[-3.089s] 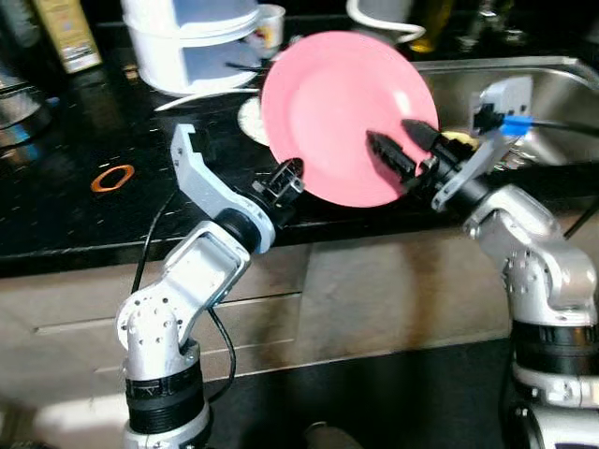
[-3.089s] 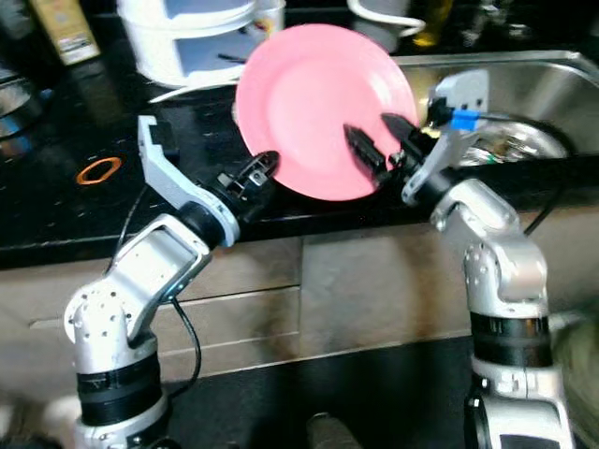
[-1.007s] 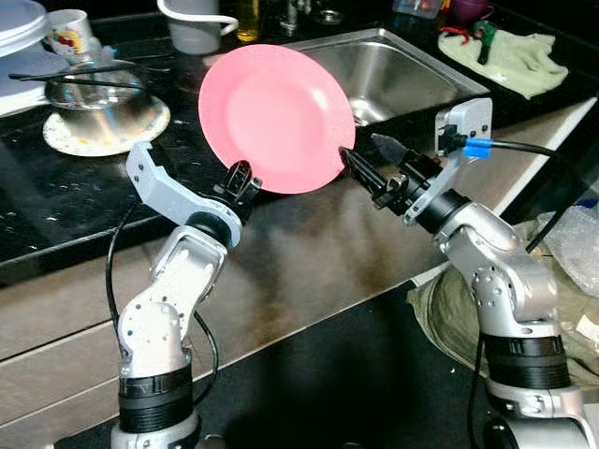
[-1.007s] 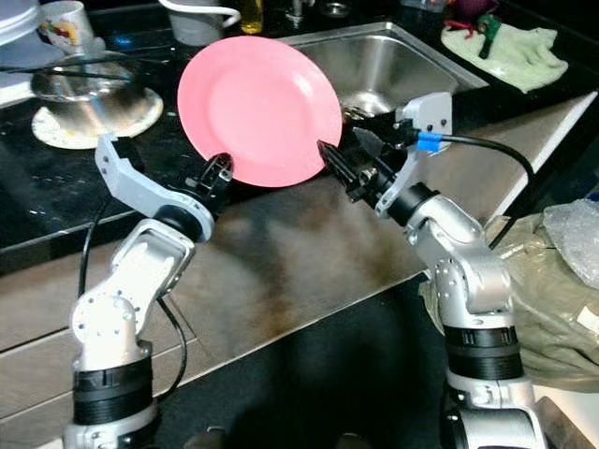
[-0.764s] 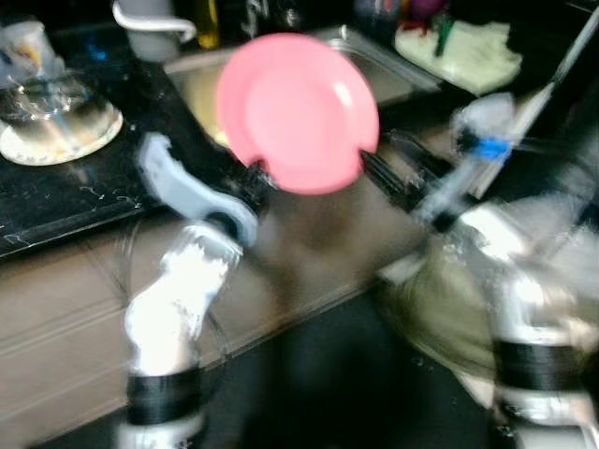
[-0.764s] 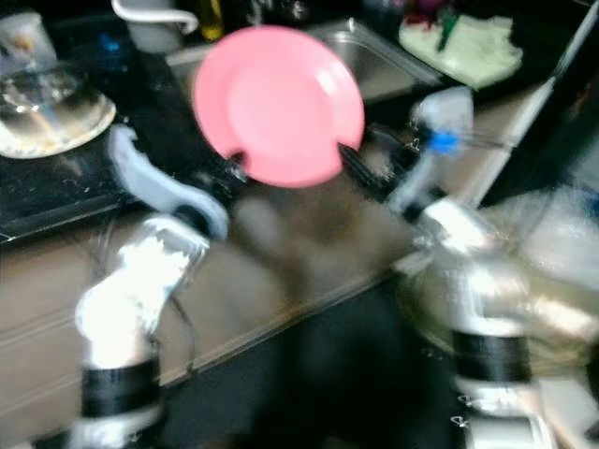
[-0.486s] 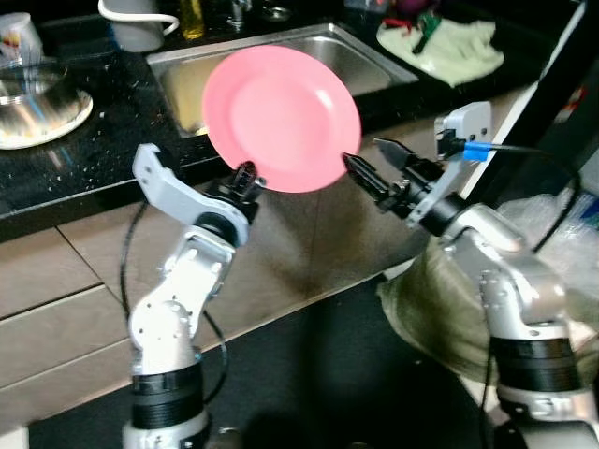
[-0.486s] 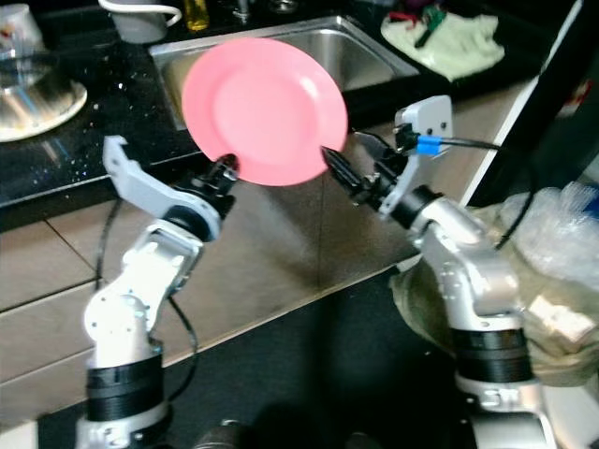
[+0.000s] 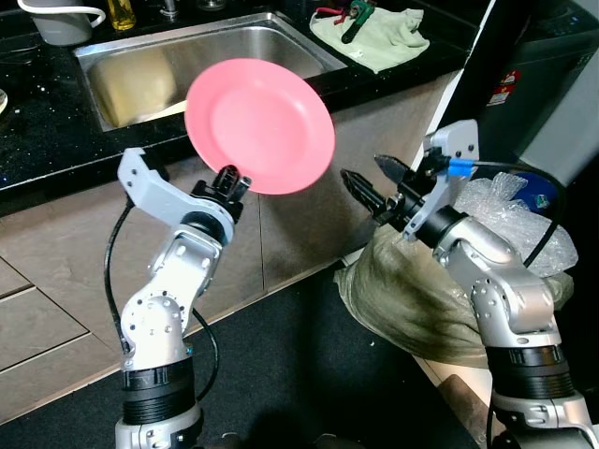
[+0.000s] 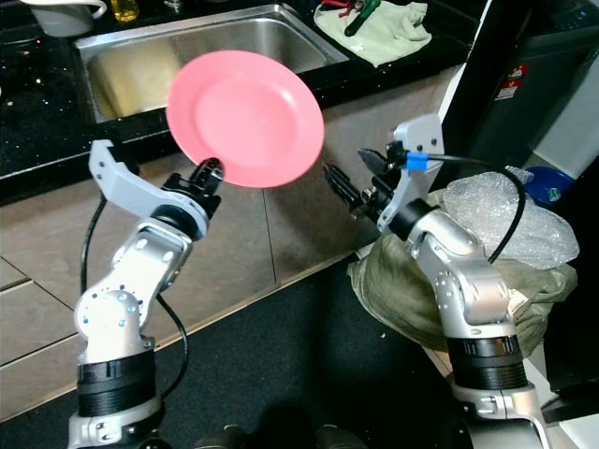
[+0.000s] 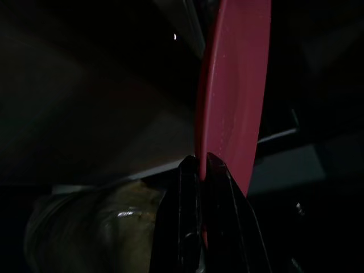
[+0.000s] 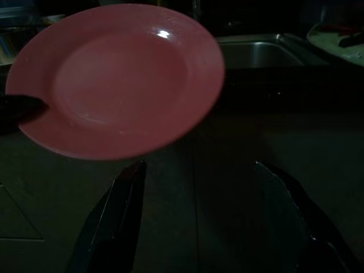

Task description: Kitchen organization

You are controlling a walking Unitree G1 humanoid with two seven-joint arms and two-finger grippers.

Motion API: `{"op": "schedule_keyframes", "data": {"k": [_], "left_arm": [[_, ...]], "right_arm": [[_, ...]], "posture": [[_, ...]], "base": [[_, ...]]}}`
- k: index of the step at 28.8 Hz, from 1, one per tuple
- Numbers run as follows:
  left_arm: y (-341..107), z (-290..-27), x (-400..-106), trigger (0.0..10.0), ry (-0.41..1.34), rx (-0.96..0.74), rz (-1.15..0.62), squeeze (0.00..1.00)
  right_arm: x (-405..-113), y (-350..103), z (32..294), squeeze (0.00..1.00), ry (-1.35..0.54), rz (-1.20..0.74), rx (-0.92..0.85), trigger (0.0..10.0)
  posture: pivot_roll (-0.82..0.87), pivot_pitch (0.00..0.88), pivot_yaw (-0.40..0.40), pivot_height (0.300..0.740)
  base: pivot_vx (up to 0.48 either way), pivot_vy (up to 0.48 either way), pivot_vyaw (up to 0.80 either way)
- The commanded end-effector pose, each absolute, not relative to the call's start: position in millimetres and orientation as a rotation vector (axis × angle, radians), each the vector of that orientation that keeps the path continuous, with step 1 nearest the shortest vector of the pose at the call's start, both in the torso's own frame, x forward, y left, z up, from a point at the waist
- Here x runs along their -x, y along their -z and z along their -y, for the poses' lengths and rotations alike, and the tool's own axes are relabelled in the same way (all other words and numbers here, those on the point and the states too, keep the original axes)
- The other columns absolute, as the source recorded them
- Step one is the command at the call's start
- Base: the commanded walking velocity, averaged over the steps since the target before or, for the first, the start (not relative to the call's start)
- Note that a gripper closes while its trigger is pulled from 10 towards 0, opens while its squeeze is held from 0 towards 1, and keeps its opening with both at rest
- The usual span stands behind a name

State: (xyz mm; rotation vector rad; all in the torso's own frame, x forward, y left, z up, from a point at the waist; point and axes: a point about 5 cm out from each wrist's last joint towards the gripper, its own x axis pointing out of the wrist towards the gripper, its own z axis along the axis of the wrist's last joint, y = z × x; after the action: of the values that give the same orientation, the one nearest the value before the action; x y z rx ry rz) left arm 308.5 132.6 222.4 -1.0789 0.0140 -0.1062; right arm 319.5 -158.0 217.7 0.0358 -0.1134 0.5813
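**Pink plate held up in front of the sink**

My left gripper (image 9: pixel 227 181) was clamped on the lower rim of the pink plate (image 9: pixel 259 125), its two black fingers (image 11: pixel 193 187) pinching the edge from both sides. The plate stood nearly upright in the air, tilted a little, in front of the steel sink (image 9: pixel 150 70) and above the brown cabinet fronts (image 9: pixel 56 271). My right gripper (image 9: pixel 374 185) hung just beside the plate's right edge without touching it, its fingers (image 12: pixel 122 210) spread wide apart and holding nothing. On the black counter (image 9: pixel 47 131) beyond the sink lay a pale green cloth (image 9: pixel 379 33). Below my right arm sat an olive sack (image 9: pixel 412 299) with crumpled clear plastic (image 9: pixel 515 220) on top.
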Motion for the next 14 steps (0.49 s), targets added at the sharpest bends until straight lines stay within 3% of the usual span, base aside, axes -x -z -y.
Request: {"op": "schedule_keyframes", "data": {"k": [1,14], "left_arm": [[-227,-143,-310,10.0,0.084,1.122,0.035,0.00],[-239,-144,-310,10.0,0.146,1.079,0.087,0.00]], "right_arm": [[-319,-213,156,0.00,-0.587,0.106,-0.025,10.0],[-318,-208,151,0.00,-0.597,0.106,-0.048,10.0]], "posture": [[-0.01,0.073,-0.045,0.740],[-0.01,0.069,-0.040,0.740]], "base": [[0.000,0.000,0.00],[0.000,0.000,0.00]]}}
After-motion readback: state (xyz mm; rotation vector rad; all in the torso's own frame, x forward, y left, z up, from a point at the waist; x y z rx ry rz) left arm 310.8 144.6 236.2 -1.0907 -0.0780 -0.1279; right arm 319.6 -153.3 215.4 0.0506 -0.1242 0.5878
